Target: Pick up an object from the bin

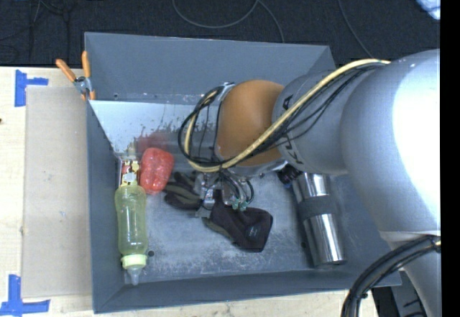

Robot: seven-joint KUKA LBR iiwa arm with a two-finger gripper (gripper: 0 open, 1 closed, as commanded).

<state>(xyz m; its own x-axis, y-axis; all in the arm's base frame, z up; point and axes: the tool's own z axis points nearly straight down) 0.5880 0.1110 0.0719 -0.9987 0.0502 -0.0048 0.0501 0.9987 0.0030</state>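
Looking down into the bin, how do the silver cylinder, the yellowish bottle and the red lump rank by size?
Largest: silver cylinder and yellowish bottle, about alike, too close to rank.
Smallest: red lump.

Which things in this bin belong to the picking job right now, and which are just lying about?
Job in hand: grey metal bin; dark crumpled cloth pieces under the robot arm's orange-covered wrist.
Lying about: red crumpled soft lump; clear yellowish plastic bottle; shiny silver metal cylinder.
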